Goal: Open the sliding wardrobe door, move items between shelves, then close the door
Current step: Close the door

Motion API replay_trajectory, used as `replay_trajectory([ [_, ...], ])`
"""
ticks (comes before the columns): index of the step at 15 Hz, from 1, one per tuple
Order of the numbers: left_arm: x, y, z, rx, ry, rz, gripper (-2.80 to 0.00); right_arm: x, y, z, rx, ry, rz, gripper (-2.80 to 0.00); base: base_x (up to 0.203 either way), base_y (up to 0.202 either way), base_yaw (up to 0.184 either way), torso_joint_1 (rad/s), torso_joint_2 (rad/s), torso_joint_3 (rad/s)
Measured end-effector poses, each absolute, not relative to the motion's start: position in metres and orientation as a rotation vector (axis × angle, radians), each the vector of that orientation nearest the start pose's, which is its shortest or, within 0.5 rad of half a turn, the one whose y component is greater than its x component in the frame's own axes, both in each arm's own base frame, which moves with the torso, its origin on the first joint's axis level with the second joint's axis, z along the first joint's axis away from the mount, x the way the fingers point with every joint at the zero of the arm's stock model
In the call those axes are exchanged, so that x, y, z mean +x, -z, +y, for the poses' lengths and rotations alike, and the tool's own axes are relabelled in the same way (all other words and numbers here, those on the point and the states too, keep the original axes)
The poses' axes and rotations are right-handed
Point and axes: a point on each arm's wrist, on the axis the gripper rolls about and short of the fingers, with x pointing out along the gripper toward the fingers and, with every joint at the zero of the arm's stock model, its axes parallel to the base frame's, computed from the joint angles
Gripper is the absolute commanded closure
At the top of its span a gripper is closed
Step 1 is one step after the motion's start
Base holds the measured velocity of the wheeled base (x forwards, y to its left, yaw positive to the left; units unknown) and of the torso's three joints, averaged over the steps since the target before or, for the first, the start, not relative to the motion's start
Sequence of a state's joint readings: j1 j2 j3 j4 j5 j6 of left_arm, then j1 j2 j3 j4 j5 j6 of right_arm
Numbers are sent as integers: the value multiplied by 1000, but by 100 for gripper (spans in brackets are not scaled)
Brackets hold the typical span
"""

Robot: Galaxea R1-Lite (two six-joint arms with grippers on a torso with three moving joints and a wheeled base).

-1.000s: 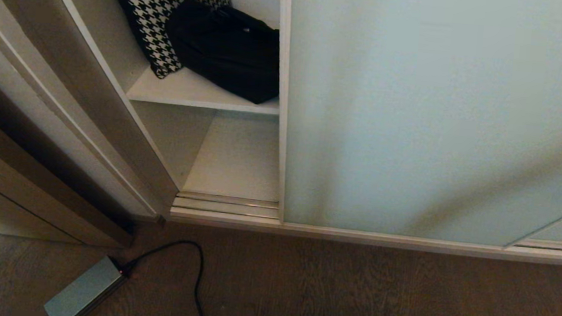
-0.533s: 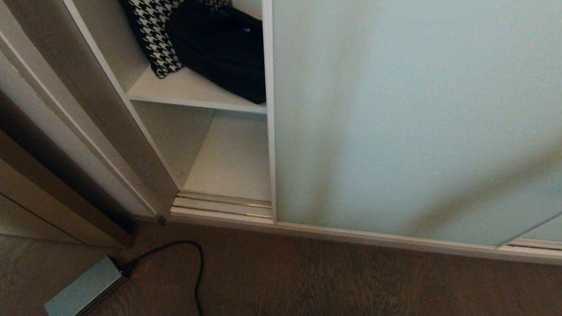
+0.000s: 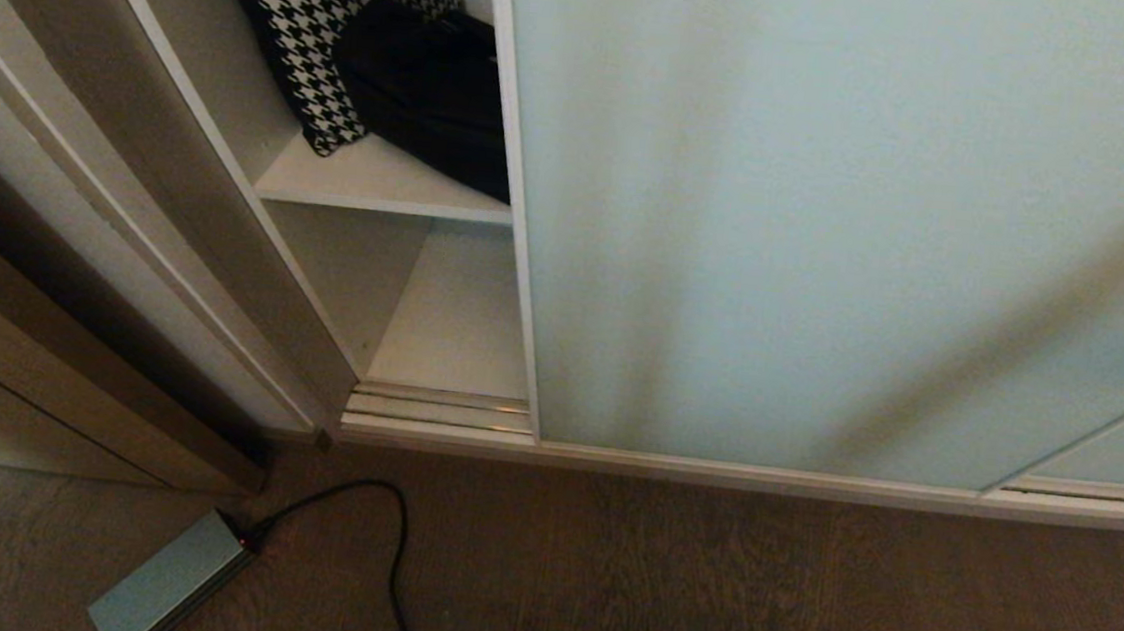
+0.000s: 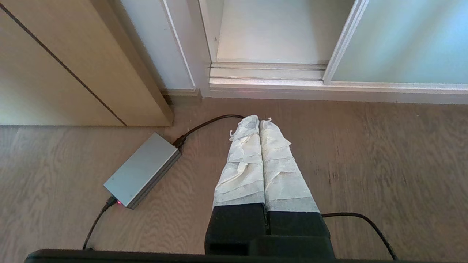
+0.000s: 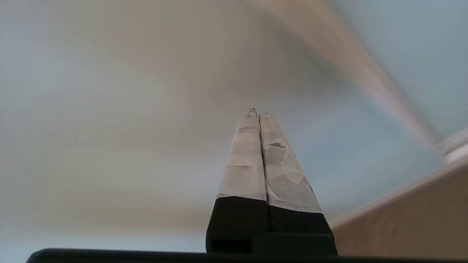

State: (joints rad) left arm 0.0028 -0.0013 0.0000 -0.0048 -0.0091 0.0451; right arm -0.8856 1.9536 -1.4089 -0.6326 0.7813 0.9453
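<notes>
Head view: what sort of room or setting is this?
Probably a bedroom or hallway in a home: a built-in wardrobe with a frosted sliding door, a white shelf holding a houndstooth cushion and a black bag, and wood-look floor.

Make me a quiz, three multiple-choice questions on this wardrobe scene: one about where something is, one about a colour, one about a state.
1. Where does the flat grey metal power box lie?
A. On the brown wood-look floor, left of the doorway
B. On the upper white laminate shelf
C. Inside the grooved metal floor track

2. What pattern has the cushion beside the black fabric bag?
A. Red stripes
B. Black-and-white houndstooth
C. Plain green

3. How stands the pale green frosted glass sliding wardrobe door?
A. Fully shut
B. Taken off
C. Partly open, a gap at its left

Answers:
1 A: the head view shows it on the floor with its black cable.
2 B: the check shows plainly.
3 C: shelf and bag show past the door's edge; the left end effector hangs shut over the floor.
</notes>
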Motion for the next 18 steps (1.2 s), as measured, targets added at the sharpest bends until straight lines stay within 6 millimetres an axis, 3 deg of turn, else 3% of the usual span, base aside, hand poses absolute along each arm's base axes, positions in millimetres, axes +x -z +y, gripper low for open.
replay_trajectory([
  [3,-23,-76,0,46,6,-7,0,247,-274,-306,839,95,-155,0,0,0,0,0,0,0],
  [6,-23,-76,0,45,6,-7,0,250,-279,-320,814,100,-182,0,0,0,0,0,0,0],
  [10,-23,-76,0,45,6,-6,0,265,-264,-338,853,108,-163,0,0,0,0,0,0,0],
  [13,-23,-76,0,45,6,-6,0,270,-265,-348,923,102,-179,0,0,0,0,0,0,0],
  [18,-23,-76,0,44,6,-7,0,293,-239,-349,967,95,-135,0,0,0,0,0,0,0],
])
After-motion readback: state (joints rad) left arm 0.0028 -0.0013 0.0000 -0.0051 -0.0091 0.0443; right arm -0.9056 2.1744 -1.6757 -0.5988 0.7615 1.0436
